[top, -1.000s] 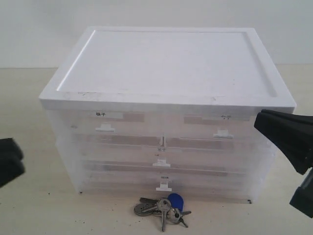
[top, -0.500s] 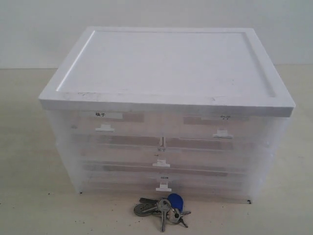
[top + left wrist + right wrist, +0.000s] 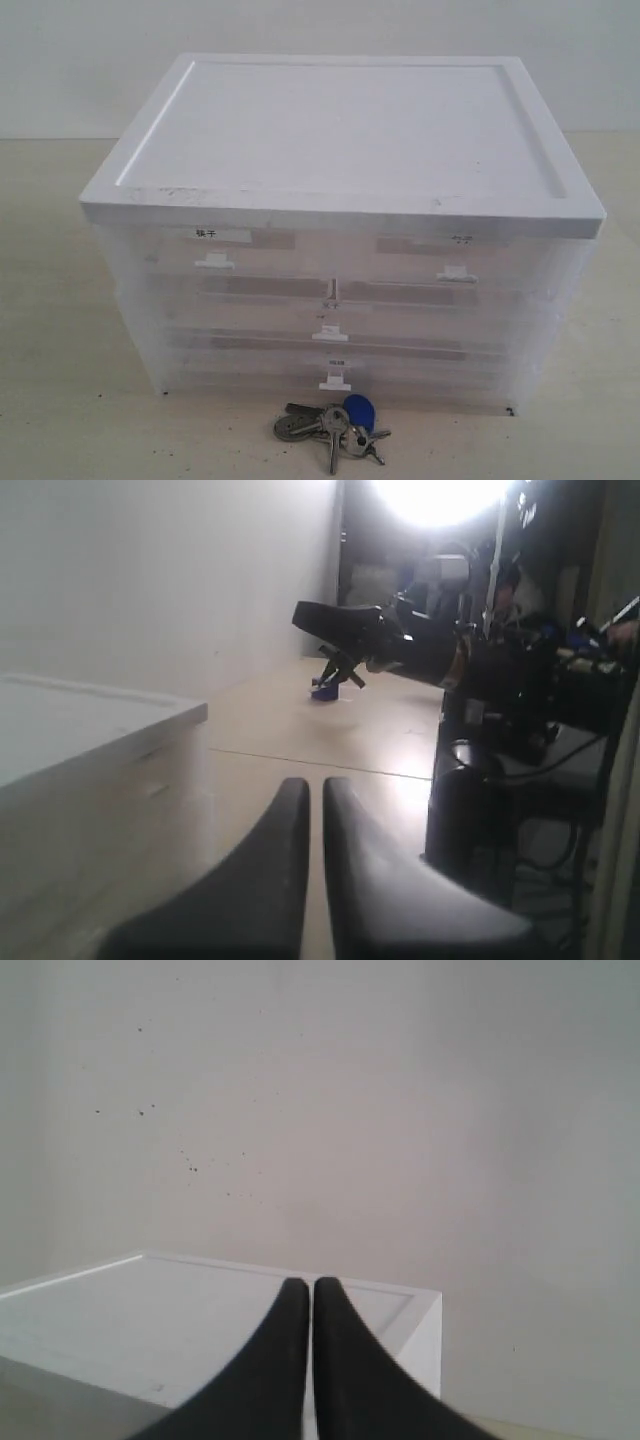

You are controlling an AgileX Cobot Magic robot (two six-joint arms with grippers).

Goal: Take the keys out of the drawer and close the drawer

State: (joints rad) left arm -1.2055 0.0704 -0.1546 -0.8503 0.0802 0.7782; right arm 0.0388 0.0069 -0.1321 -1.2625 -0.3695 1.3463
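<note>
The keys [image 3: 332,428], silver with a round blue fob, lie on the table just in front of the cabinet. The lowest full-width drawer [image 3: 335,375] sits pushed in flush, its small white handle at the centre. Neither arm shows in the exterior view. In the left wrist view my left gripper [image 3: 315,786] is shut with nothing between its fingers, beside the cabinet's white top [image 3: 70,730]. In the right wrist view my right gripper [image 3: 305,1284] is shut and empty, level with the white top [image 3: 130,1310].
The white-topped translucent cabinet [image 3: 340,140] fills the middle of the table, with two half-width drawers and a full-width one above the lowest. The other arm [image 3: 400,645] and dark equipment [image 3: 530,700] show in the left wrist view. A plain wall stands behind.
Both grippers, seen at the left and right edges a second ago, have drawn back out of the exterior view. Keys and drawers have not moved.
</note>
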